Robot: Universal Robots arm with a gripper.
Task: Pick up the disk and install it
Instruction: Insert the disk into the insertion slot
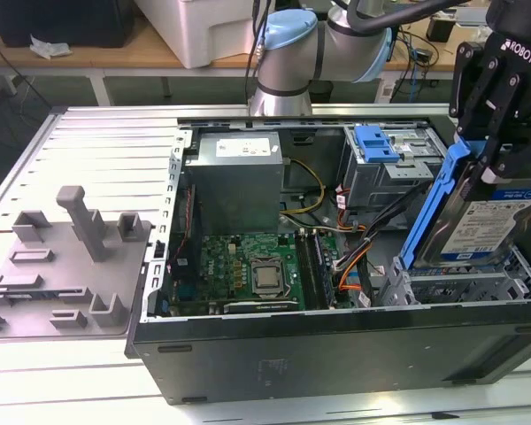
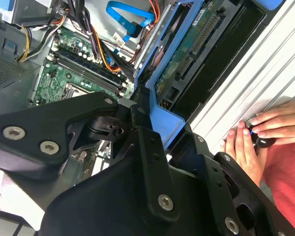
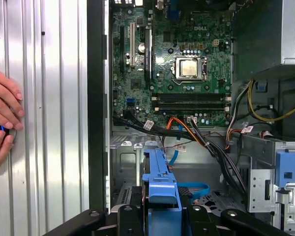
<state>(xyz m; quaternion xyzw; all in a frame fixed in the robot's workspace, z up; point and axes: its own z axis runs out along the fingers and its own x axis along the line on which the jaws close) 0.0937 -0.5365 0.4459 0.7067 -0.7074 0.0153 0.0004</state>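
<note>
Passing the grey fixture [image 1: 66, 257] and the open case [image 1: 336, 354], the disk [image 1: 491, 226] is found at the exterior view's right, held tilted over the drive bay [image 1: 465, 288] by the pincer [image 1: 498, 158], closed on its upper edge. Installing is judged underway; rail alignment is needed.

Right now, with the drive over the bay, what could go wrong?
The silver hard drive with blue plastic rails hangs tilted in the black gripper; entering the metal drive cage skewed, it may jam. The orange and black cable bundle lies beside the cage and could snag. A person's hands rest on the ribbed table close to the case.
</note>
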